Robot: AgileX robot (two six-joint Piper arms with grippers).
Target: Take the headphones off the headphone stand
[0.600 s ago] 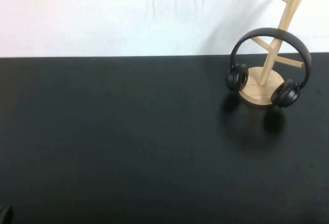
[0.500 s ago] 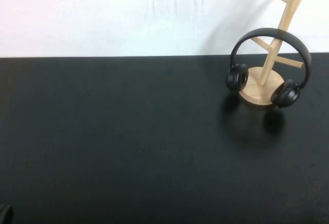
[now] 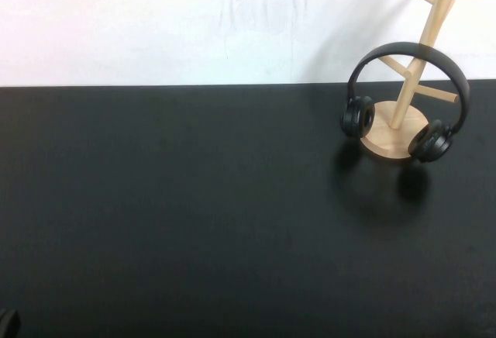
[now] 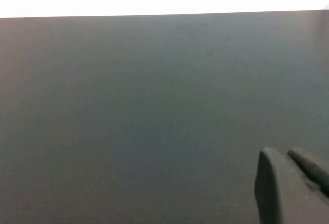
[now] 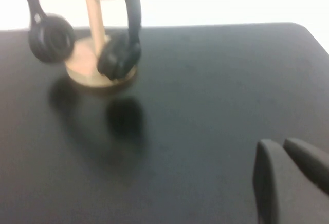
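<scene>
The black headphones [image 3: 405,46] hang by their headband on a peg of the light wooden headphone stand [image 3: 434,20] at the table's back right, with the ear cups beside the round base. In the right wrist view the headphones [image 5: 119,57] and the stand [image 5: 95,13] are some way ahead of my right gripper [image 5: 280,144], which is shut, empty and low over the table. My left gripper [image 4: 282,154] is shut and empty over bare table. Only a dark edge of the left gripper [image 3: 6,324] shows at the front left corner of the high view. The right arm is out of the high view.
The black table [image 3: 194,214] meets a white wall [image 3: 194,20] at the back. The stand's upper pegs reach out past the top of the high view. The table's right back corner [image 5: 295,26] shows in the right wrist view.
</scene>
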